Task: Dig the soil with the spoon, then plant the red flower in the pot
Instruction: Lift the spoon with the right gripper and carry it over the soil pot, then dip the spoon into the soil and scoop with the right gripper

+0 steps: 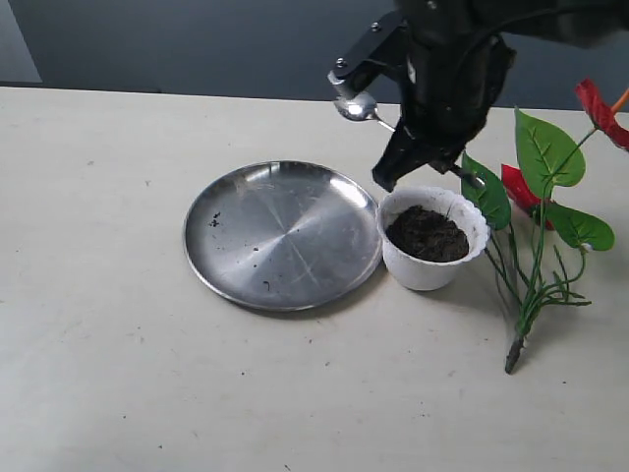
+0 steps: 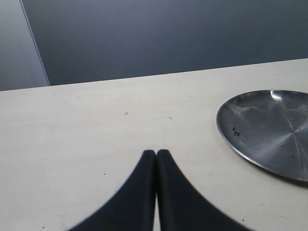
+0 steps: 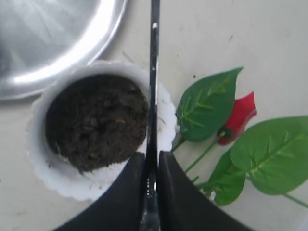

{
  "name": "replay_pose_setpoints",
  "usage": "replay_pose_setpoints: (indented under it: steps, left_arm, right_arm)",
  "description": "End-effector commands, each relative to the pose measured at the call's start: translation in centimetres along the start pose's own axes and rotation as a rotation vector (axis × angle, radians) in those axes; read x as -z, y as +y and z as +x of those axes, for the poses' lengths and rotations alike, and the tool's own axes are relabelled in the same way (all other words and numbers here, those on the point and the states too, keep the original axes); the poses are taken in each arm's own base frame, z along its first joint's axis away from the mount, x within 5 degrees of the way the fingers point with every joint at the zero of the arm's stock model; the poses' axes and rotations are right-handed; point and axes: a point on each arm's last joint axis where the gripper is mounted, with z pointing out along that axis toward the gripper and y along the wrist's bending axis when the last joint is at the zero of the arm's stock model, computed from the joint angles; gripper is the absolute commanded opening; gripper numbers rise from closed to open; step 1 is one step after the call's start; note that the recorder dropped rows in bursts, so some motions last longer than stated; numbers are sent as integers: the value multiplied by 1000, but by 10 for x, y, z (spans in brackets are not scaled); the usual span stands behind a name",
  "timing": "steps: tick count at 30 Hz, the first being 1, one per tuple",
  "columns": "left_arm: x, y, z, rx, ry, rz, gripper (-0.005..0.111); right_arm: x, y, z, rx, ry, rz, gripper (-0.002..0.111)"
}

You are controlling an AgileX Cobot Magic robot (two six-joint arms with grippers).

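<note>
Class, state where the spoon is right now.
The spoon is off the table, held by its handle in the right gripper, above the pot. In the exterior view its bowl points up and left, above the steel plate's far edge.

A pale cream tabletop (image 1: 118, 374), faintly speckled and scuffed, filled most of the scene. Beyond the tabletop's far edge stood a dark blue-grey wall (image 1: 197, 44), with a lighter grey panel (image 2: 19, 48) at its left end
</note>
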Motion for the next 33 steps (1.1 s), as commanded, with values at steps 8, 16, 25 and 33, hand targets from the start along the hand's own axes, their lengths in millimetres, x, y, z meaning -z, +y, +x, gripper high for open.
replay_pose_setpoints:
  steps: [8,16,25,33]
  left_arm:
    - [0,0,-2,5,-17,6,1]
    - [0,0,-2,5,-17,6,1]
    - [0,0,-2,5,-17,6,1]
    - [0,0,-2,5,-17,6,1]
  right_arm:
    - [24,10,85,1,36,-147,-1]
    - [0,22,108,84,148,-145,-1]
    - [-31,26,99,132,258,-95,-1]
    - [-50,28,96,143,319,-65,-1]
